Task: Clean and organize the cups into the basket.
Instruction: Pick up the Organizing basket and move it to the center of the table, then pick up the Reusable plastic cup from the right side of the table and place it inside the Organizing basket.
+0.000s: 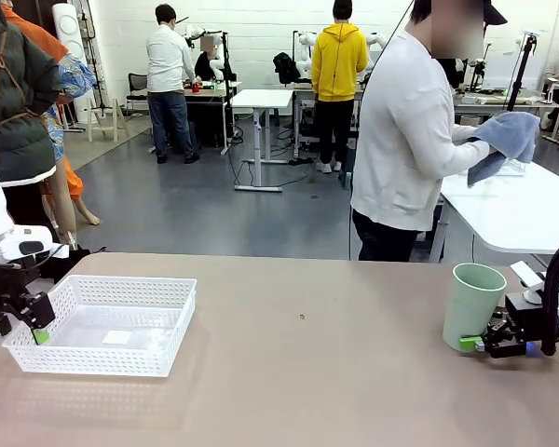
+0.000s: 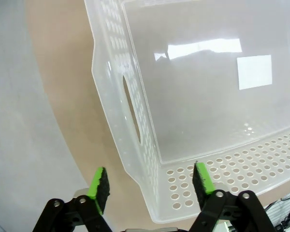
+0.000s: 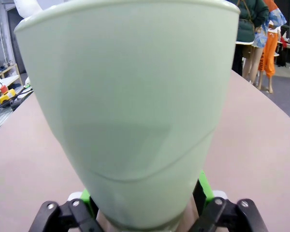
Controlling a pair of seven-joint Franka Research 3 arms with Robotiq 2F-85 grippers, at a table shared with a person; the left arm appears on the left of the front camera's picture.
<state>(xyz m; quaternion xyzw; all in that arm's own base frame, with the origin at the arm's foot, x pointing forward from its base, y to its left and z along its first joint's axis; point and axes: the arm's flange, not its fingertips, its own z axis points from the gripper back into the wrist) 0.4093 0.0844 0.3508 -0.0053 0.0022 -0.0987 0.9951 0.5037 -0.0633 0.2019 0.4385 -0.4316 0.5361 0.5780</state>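
Mint green cup [image 1: 472, 303] stands upright, mouth up, at the right side of the tan table [image 1: 307, 382], well apart from the basket [image 1: 102, 358]. The right arm comes in low from the right edge with its wrist level, so the right gripper [image 1: 470, 345] lies nearly horizontal just above the tabletop, fingers pointing toward the cup's base. In the right wrist view the 2 green pads sit pressed against either side of the cup's [image 3: 130, 96] narrow foot, so the right gripper [image 3: 145, 191] is clamped on the cup, low down near its bottom.

The white perforated basket rests at the left side of the table, its long side toward the camera. The left arm reaches in from the left edge and bends down, and the left gripper [image 1: 37, 331] points downward at the basket's left end wall. From the left wrist view the left gripper [image 2: 150, 176] has its fingers partly open and holds nothing. 1 pad hangs over bare table outside the basket [image 2: 113, 72], and the other hangs over the holed wall near the corner, so the wall with the handle slot runs up between them. Whether either pad touches the plastic cannot be told.

Beyond the table a person [image 1: 410, 140] stands side-on, holding a blue-grey cloth [image 1: 508, 140] in both hands.
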